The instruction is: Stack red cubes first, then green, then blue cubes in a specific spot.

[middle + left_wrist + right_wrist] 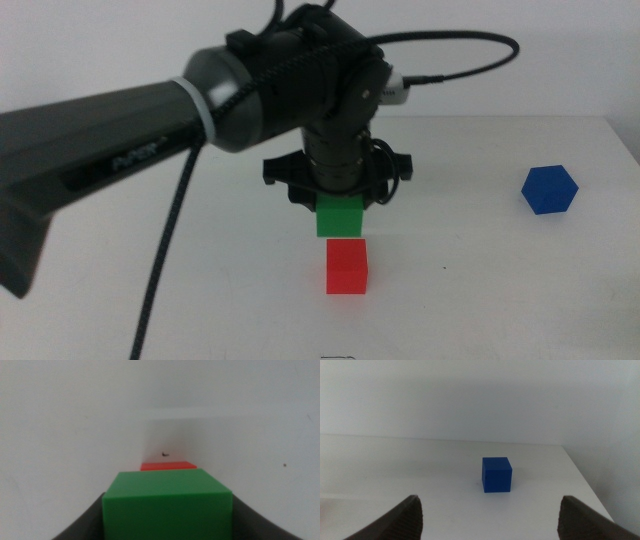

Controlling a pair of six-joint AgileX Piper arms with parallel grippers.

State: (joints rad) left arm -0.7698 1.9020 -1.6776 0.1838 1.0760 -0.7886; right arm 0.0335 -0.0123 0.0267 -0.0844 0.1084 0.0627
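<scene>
Left gripper (338,200): jaws clamped on green cube (339,216), red cube (347,267) just below.
Arm lettering: unreadable.
Right gripper (490,515): wide apart, empty; blue cube (496,474) ahead.

The green cube (339,216), red cube (347,267) and blue cube (550,190) are all showing plain matte, plastic-looking faces. The white counter (480,290) is looking smooth with a faint sheen. The left arm (120,150) is wearing dull grey plastic casing and a braided cable (165,250).
</scene>
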